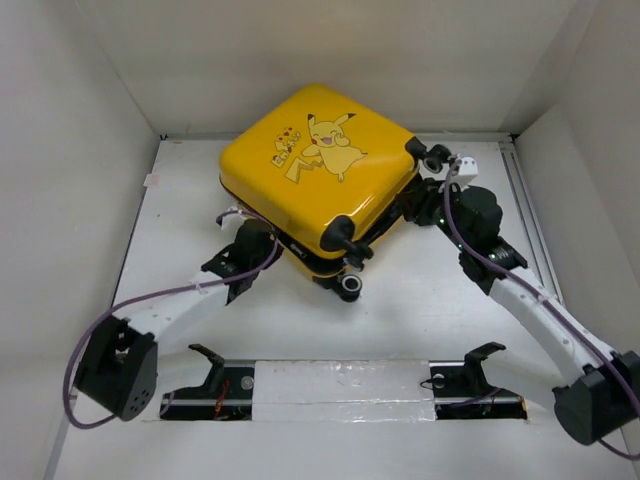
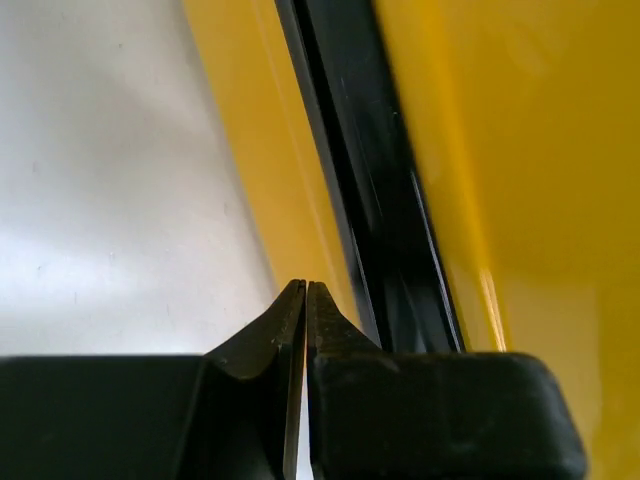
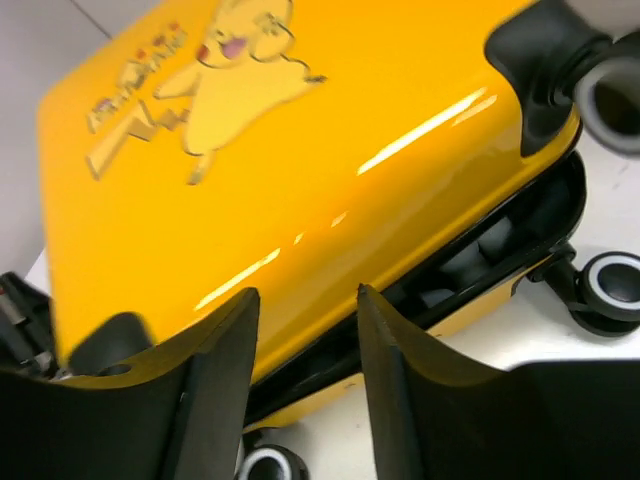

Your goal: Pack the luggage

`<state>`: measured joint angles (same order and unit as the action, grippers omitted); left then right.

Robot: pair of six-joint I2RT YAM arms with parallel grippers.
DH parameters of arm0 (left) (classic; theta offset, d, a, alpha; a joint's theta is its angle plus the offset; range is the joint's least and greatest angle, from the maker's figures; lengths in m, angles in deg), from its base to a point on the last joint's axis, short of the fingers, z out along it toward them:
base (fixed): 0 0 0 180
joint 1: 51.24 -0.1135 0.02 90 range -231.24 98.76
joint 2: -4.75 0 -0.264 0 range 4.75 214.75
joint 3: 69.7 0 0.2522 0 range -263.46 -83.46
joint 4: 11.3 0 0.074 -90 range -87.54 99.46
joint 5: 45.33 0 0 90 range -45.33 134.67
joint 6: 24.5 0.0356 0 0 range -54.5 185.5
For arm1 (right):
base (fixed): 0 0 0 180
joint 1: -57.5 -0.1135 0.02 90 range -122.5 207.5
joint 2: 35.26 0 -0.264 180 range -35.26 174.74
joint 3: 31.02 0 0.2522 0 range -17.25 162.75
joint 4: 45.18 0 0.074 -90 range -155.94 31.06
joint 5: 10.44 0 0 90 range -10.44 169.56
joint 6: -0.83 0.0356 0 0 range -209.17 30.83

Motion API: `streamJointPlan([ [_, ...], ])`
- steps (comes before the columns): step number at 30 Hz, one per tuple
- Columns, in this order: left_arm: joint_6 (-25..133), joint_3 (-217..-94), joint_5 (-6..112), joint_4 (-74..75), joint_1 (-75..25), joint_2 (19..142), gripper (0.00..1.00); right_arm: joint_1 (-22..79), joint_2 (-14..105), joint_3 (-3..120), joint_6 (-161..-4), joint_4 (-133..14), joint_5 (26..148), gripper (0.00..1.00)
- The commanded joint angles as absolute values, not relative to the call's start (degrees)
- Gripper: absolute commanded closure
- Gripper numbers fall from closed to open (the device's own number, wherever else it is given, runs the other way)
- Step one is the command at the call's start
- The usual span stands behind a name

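The luggage [image 1: 318, 165] is seen lying flat on the white worktop [image 1: 420, 320], toward its far side, with the printed yellow shell turned upward. The lid is not fully down: at the corner nearest the right arm a dark gap is left between the two yellow halves, and grey lining is glimpsed inside it in the right wrist view. Black wheels [image 1: 349, 287] are seen at the near corner of the luggage and at its far right corner.

The left claw [image 2: 306, 300] is placed against the near left side of the luggage, its two black fingers pressed together with nothing between them. In the left wrist view its tips are found just beside the black zip band [image 2: 375, 200] that runs between the yellow halves.

The right claw [image 3: 305, 310] is positioned at the right side of the luggage, its fingers spread apart and nothing gripped. Between them, the glossy yellow edge of the lid and the gap below it are framed.
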<state>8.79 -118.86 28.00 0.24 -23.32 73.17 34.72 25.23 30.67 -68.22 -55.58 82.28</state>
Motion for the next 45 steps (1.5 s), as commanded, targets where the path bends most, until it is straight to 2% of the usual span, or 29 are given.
streamJointPlan([
  [1, 3.72, -120.63, 19.38, 9.3, -20.04, 62.01, 1.0, 34.12, 19.77, 29.34, -69.83, -57.61, 81.23, 0.49],
  [3, 4.76, -121.34, 13.22, 12.99, -20.04, 56.54, 0.96, 34.12, 17.75, 27.67, -70.62, -58.32, 83.32, 0.42],
  [4, 5.9, -122.04, 11.11, 13.01, -20.04, 53.9, 0.86, 34.12, 16.35, 27.66, -71.5, -58.32, 85.25, 0.4],
  [5, 6.61, -122.04, 8.48, 11.88, -20.04, 49.44, 0.6, 33.52, 16.33, 27.05, -71.51, -58.32, 87.1, 0.4],
  [6, 7.22, -121.26, 8.46, 7.43, -20.04, 47.83, 0.46, 32.81, 15.72, 27.04, -72.2, -58.32, 89.81, 0.39],
  [9, 10.83, -122.73, 12.38, 0.45, -25.82, 48.76, 0.19, 32.19, 15.72, 26.51, -71.59, -58.32, 89.41, 0.37],
  [10, 11.7, -124.4, 13.72, -2.0, -27.41, 50.96, 0.15, 32.19, 15.72, 25.99, -70.99, -58.32, 87.75, 0.37],
  [11, 12.76, -126.5, 14.51, -2.02, -28.99, 53.5, 0.14, 32.19, 16.33, 25.99, -70.28, -58.32, 86.78, 0.39],
  [12, 12.77, -131.4, 15.65, -2.02, -32.31, 59.09, 0.21, 32.8, 16.33, 25.99, -69.75, -58.32, 86.77, 0.51],
  [13, 13.55, -133.62, 17.14, -4.28, -34.17, 62.02, 0.22, 32.81, 16.33, 25.99, -69.23, -58.32, 86.07, 0.52],
  [14, 15.3, -135.82, 18.72, -5.18, -36.19, 64.92, 0.22, 33.68, 16.33, 25.99, -68.44, -58.32, 85.19, 0.81],
  [15, 15.32, -141.5, 20.22, -5.18, -41.08, 70.96, 0.23, 33.69, 17.03, 25.99, -67.56, -58.32, 84.31, 0.93],
  [16, 16.1, -144.42, 28.59, -5.79, -44.09, 74.24, 0.23, 34.38, 17.04, 25.47, -66.86, -58.32, 82.65, 1.0],
  [17, 17.15, -147.93, 33.19, -6.41, -46.73, 77.84, 0.29, 35.08, 17.73, 25.46, -66.85, -58.32, 81.42, 1.0],
  [19, 17.16, -161.41, 36.65, -1.69, -50.6, 89.22, 0.29, 36.05, 19.14, 24.93, -64.83, -58.32, 78.96, 1.0],
  [21, 23.65, -171.99, 38.25, 5.75, -51.42, 97.69, 0.3, 38.25, 20.98, 23.27, -62.64, -57.8, 78.24, 1.0],
  [22, 24.8, -184.32, 37.29, 10.24, -52.03, 106.61, 0.3, 38.78, 21.77, 22.57, -61.76, -56.05, 78.24, 1.0],
  [26, 31.48, -208.19, 47.89, 24.06, -53.53, 126.14, 0.3, 40.72, 26.87, 22.56, -60.52, -55.42, 78.24, 1.0],
  [27, 32.18, -209.83, 48.79, 24.08, -53.53, 128.47, 0.3, 41.33, 27.75, 21.95, -59.91, -54.64, 77.72, 1.0],
  [32, 30.1, -207.04, 55.37, 16.1, -54.05, 132.98, 0.3, 45.19, 34.85, 23.44, -60.43, -52.27, 77.01, 1.0],
  [35, 29.38, -205.45, 60.74, 14.06, -54.05, 134.99, 0.3, 45.2, 42.31, 28.78, -60.43, -51.65, 78.15, 1.0],
  [39, 30.35, -200.72, 59.97, 12.93, -51.51, 133.25, 0.3, 44.5, 51.72, 32.66, -61.74, -49.02, 79.29, 1.0],
  [42, 26.5, -184.32, 58.91, 2.76, -49.75, 125.27, 0.3, 42.31, 58.57, 38.54, -63.42, -48.39, 80.34, 1.0],
  [43, 24.56, -172.61, 58.9, -1.1, -48.88, 119.5, 0.3, 42.3, 60.26, 40.21, -64.81, -48.39, 81.65, 1.0],
  [45, 17.65, -160.86, 54.44, -10.83, -48.25, 113.5, 0.32, 40.46, 63.43, 44.94, -65.87, -48.39, 85.78, 1.0],
])
